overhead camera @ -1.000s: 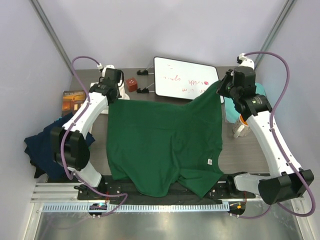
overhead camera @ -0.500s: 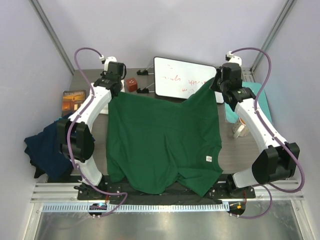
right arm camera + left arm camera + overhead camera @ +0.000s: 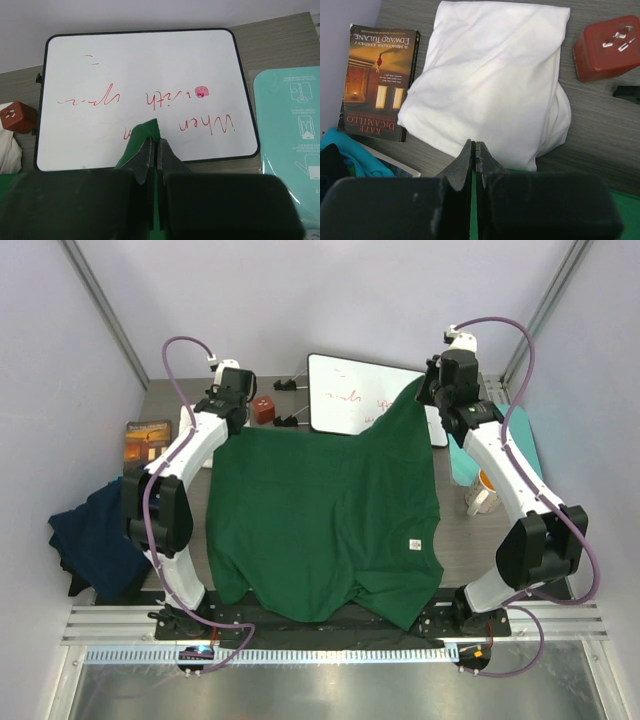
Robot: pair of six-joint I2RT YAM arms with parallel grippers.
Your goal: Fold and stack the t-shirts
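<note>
The dark green t-shirt (image 3: 325, 520) lies spread over the middle of the table, its near hem hanging over the front edge. My left gripper (image 3: 228, 428) is shut on its far left corner; a green strip (image 3: 473, 200) shows between the closed fingers (image 3: 462, 160). My right gripper (image 3: 426, 390) is shut on the far right corner (image 3: 142, 131), held raised over the whiteboard. A folded cream-white t-shirt (image 3: 495, 85) lies just beyond my left gripper (image 3: 475, 145). The navy t-shirt (image 3: 95, 535) sits bunched at the table's left edge.
A whiteboard (image 3: 370, 395) with red writing stands at the back centre, below my right gripper (image 3: 154, 141). A red cube (image 3: 264, 408) and a brown book (image 3: 147, 438) sit at the back left. A teal board (image 3: 520, 440) and a mug (image 3: 482, 495) are on the right.
Both arms have reached further toward the back of the table, drawing the green shirt's far edge with them. The right corner now sits over the whiteboard.
</note>
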